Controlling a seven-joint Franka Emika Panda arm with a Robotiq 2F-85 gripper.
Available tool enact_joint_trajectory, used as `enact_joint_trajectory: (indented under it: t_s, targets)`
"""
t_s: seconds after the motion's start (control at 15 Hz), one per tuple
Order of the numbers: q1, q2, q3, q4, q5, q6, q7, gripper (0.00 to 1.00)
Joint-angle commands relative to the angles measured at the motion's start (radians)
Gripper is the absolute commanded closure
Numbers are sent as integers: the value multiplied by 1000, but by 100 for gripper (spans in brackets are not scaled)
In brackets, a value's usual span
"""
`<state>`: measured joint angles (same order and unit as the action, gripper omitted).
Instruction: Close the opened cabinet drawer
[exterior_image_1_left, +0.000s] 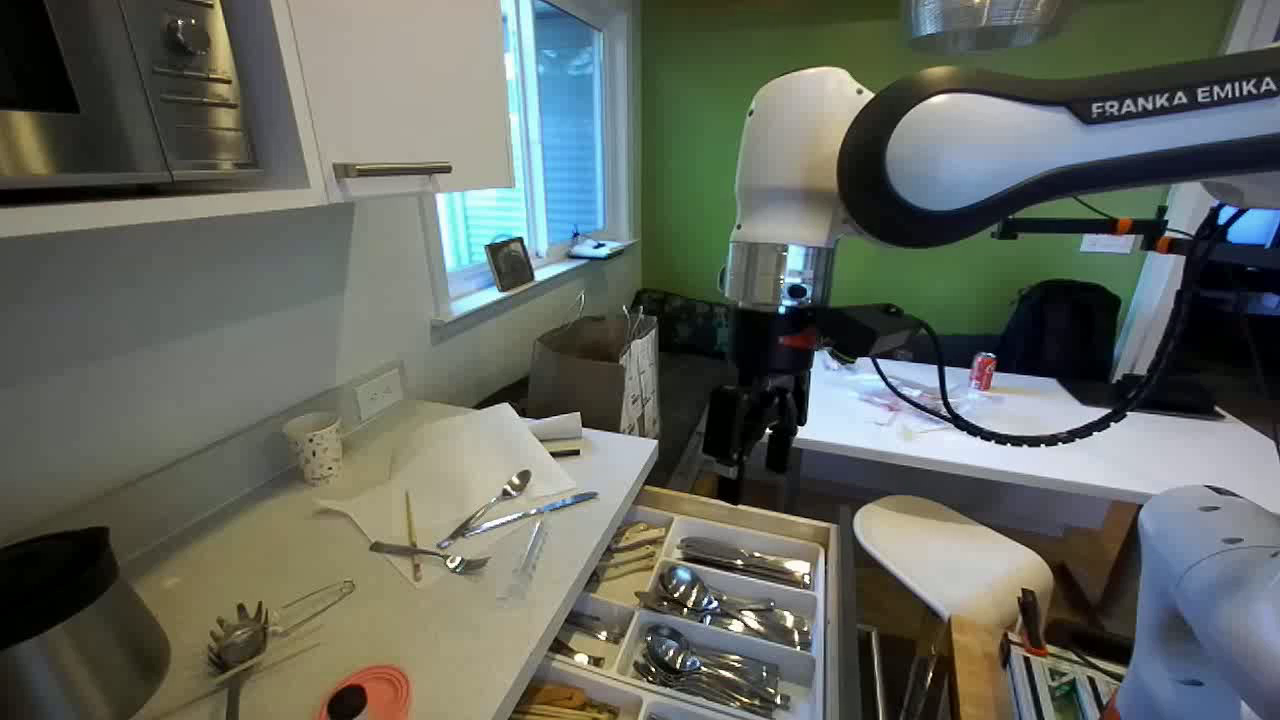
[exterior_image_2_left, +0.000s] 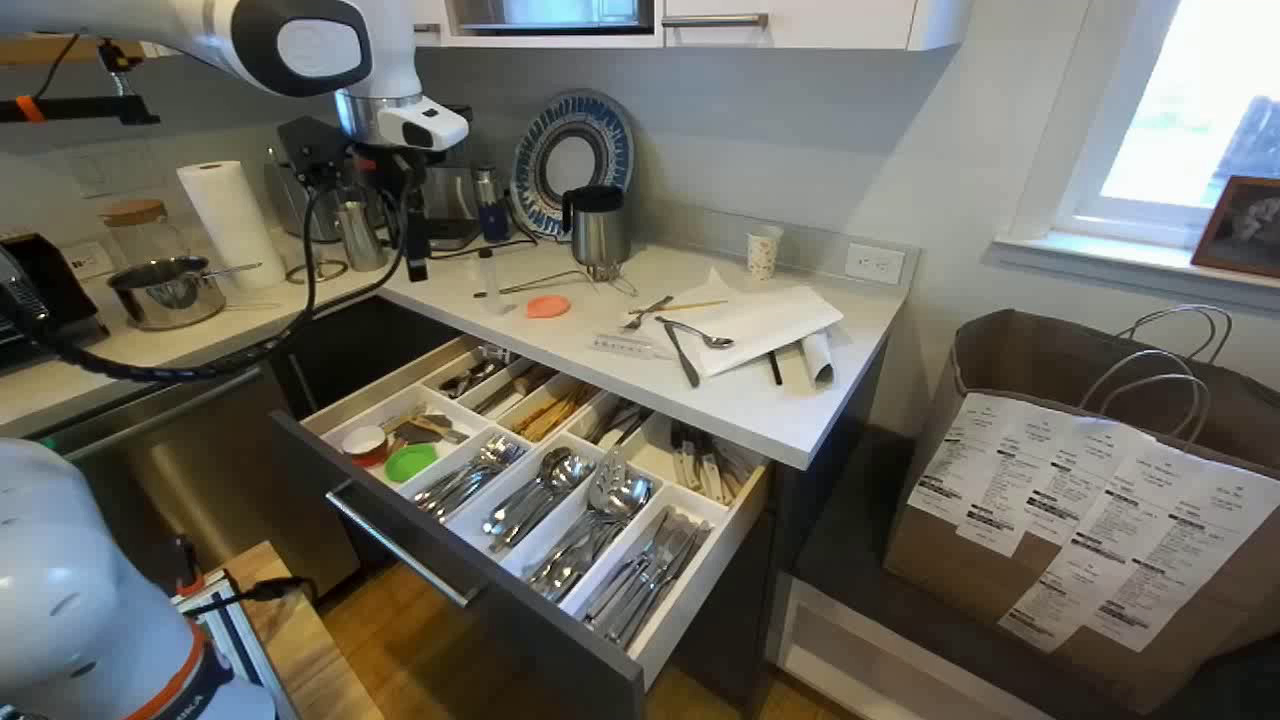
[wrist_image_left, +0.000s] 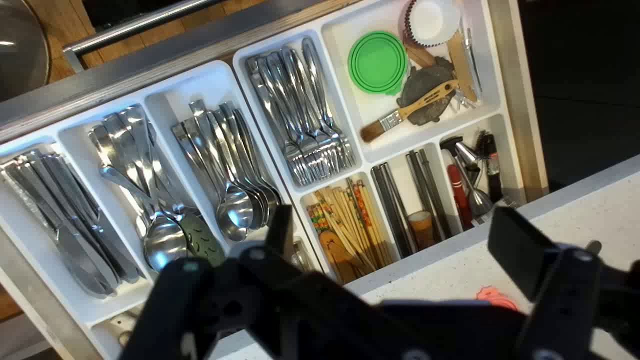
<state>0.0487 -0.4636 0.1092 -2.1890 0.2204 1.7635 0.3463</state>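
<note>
Drawer (exterior_image_2_left: 560, 640), standing open beneath the counter (exterior_image_2_left: 780, 410); fitted with a white organiser (wrist_image_left: 430, 139) of many compartments. Contents, from the wrist view: knives (wrist_image_left: 75, 220); large spoons (wrist_image_left: 165, 242); smaller spoons (wrist_image_left: 235, 207); forks (wrist_image_left: 320, 155); one green disc (wrist_image_left: 378, 62), one white fluted cup (wrist_image_left: 434, 21) and one wood-handled brush (wrist_image_left: 392, 119), sharing a compartment with other pieces; chopsticks (wrist_image_left: 350, 227); dark sticks (wrist_image_left: 392, 205); one red-handled tool (wrist_image_left: 459, 195) among mixed implements.

Orientation: long axis parallel to the counter's front edge; dark front panel and metal bar handle (exterior_image_2_left: 400, 546) face outward, away from the counter.

Pincer (wrist_image_left: 397, 237): fingers well apart; in both exterior views it points down, higher than the drawer.

Counter, pale, carrying: white paper (exterior_image_2_left: 775, 325); one spoon (exterior_image_1_left: 515, 485); one table knife (exterior_image_1_left: 540, 512) beside it; one fork (exterior_image_1_left: 462, 563); one speckled cup (exterior_image_2_left: 763, 250), upright; one coral-coloured disc (exterior_image_2_left: 548, 306); one metal pitcher (exterior_image_2_left: 600, 235); one blue-patterned plate (exterior_image_2_left: 575, 115), upright by the wall.

Room: brown paper bag (exterior_image_1_left: 575, 370) with handles; window (exterior_image_1_left: 565, 120), framed picture (exterior_image_1_left: 508, 263) on its sill; green wall (exterior_image_1_left: 690, 200).
</note>
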Motion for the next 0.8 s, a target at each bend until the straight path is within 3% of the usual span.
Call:
enact_joint_trajectory:
  t_s: [0.0,0.53,0.73]
  targets:
    - [-7,0,5,2,2,-2,-2,0]
    - [-7,0,5,2,2,-2,-2,0]
    - [-43,-18,5,-56,-56,18,34,0]
